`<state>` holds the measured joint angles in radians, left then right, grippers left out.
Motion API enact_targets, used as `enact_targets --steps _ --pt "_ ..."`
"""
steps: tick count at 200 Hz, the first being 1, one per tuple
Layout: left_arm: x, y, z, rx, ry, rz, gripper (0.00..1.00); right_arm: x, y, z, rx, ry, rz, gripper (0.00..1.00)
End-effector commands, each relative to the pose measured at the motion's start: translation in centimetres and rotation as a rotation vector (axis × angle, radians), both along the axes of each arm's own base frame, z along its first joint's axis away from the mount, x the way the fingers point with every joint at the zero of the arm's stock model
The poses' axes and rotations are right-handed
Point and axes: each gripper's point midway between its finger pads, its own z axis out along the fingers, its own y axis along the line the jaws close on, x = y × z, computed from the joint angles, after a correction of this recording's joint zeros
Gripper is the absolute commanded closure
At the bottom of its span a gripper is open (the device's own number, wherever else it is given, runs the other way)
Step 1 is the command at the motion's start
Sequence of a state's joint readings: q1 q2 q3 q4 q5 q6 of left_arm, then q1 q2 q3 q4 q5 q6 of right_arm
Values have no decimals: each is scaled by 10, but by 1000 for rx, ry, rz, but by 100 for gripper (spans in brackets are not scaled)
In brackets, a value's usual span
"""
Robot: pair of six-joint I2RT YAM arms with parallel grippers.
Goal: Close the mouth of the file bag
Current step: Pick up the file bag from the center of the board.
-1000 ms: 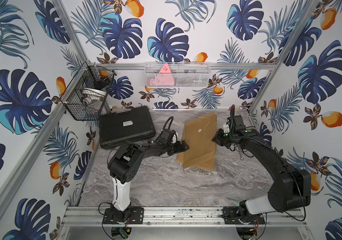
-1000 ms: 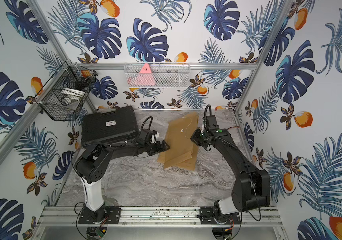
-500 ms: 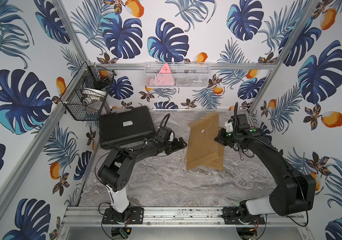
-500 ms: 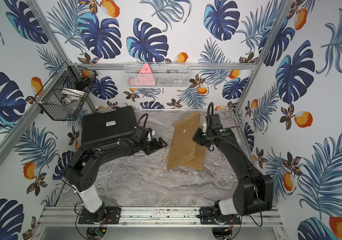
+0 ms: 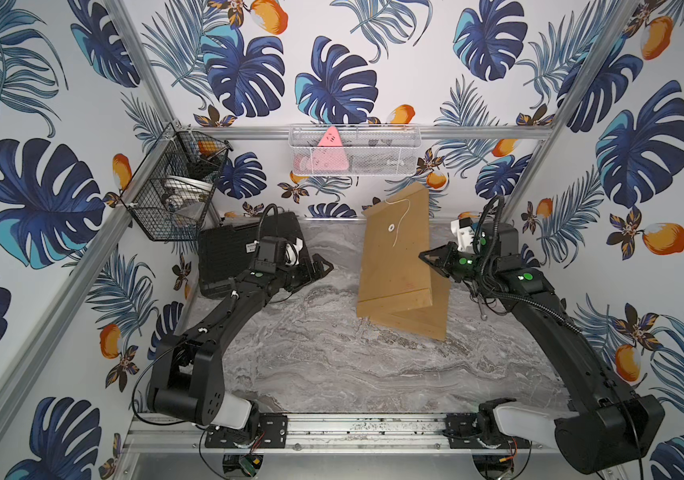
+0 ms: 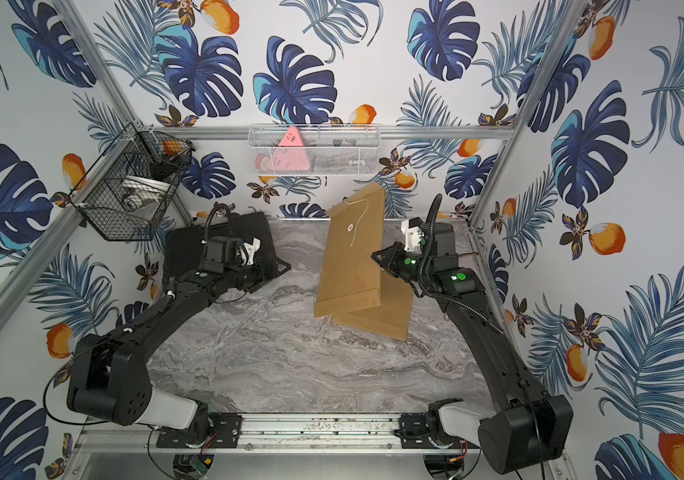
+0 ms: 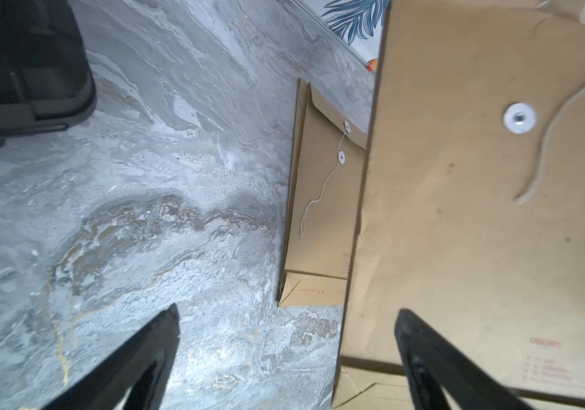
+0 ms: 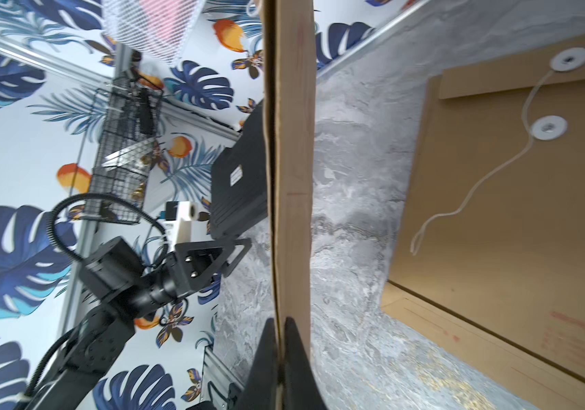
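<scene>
Left of the raised kraft file bag [image 5: 398, 249], a black case [image 5: 224, 257] lies on the marble table [image 5: 332, 365]. Nearer the bag, the left gripper [image 5: 319, 270] hovers with jaws spread wide, empty. The bag's string [image 5: 401, 212] hangs loose. A second file bag [image 5: 419, 320] lies beneath it. The right gripper [image 5: 425, 257] pinches the raised bag's right edge.

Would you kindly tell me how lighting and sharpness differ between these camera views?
Both top views: evenly bright and sharp. Left wrist view: dim, bluish, the left gripper blurred to black silhouettes, a shadow on the marble table. Right wrist view: brighter, but the near edge of the lifted file bag and the right gripper are soft.
</scene>
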<state>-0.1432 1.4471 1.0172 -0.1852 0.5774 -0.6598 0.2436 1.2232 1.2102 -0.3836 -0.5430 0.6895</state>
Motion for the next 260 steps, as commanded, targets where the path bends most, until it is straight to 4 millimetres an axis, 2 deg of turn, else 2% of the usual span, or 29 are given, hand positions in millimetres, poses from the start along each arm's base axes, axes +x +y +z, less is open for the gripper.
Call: enact_targets --steps 1,29,42,89,130,157,220,260 --pt "0 -17 35 -135 -100 -78 1 -1 11 35 74 -127 55 100" --pt "1 -26 61 -248 -165 -105 1 -4 14 35 86 -126 68 100" --pt "2 -29 65 -295 -175 -110 1 -4 15 36 98 -130 74 100" --pt "2 -30 63 -325 -185 -114 1 -6 21 48 163 -147 106 100" --pt "5 -31 62 -376 -189 -101 1 -13 26 66 218 -186 141 100" --pt "3 -32 73 -394 -215 -105 1 -15 30 74 244 -200 174 100" --pt "4 -36 96 -421 -271 -128 1 -19 35 74 282 -197 205 100" --pt "9 -40 101 -472 -280 -140 3 -23 39 80 315 -206 243 100"
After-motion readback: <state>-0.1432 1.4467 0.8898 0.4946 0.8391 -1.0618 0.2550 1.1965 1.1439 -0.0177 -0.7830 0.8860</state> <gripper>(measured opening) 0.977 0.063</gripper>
